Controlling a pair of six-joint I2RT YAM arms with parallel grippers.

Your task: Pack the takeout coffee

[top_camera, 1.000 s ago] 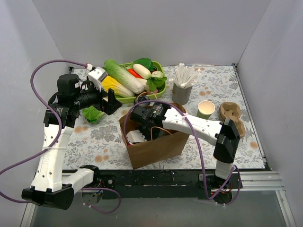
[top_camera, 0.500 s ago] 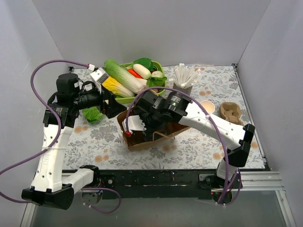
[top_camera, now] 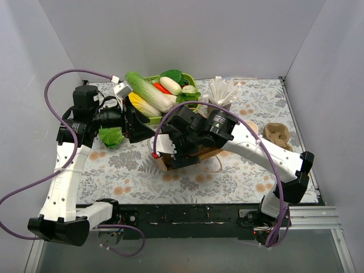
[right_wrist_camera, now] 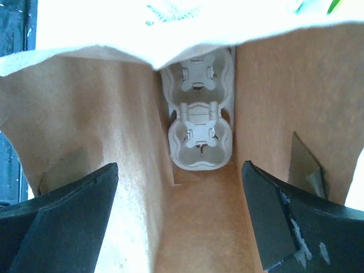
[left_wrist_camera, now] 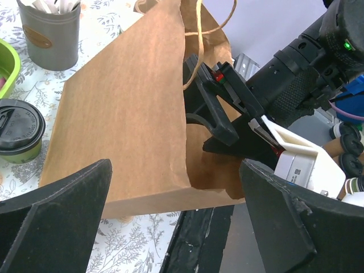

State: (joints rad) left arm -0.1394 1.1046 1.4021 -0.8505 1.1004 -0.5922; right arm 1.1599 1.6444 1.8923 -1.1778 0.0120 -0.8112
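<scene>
The takeout coffee [left_wrist_camera: 18, 132], a dark-green cup with a black lid, stands on the table behind the brown paper bag [left_wrist_camera: 125, 114]; the top view hides it behind the arms. The bag [top_camera: 193, 156] is tipped over with its mouth toward the front. My right gripper [top_camera: 169, 145] is open inside the bag's mouth. Its view [right_wrist_camera: 179, 227] looks down the bag at a pale moulded cup carrier [right_wrist_camera: 199, 131] on the bag's bottom. My left gripper [top_camera: 135, 122] is open and empty, just left of the bag [left_wrist_camera: 176, 227].
A green tray of vegetables [top_camera: 149, 119] sits at the back. The grey straw holder [top_camera: 218, 109] stands behind the bag, also in the left wrist view [left_wrist_camera: 48, 34]. A brown cup carrier [top_camera: 277, 133] lies at the right. A green leaf [top_camera: 111, 136] lies under the left arm.
The bag has gone from upright to tipped over, its mouth swung to the front. My right arm lifted and moved back with its gripper in the bag's mouth. My left gripper edged right.
</scene>
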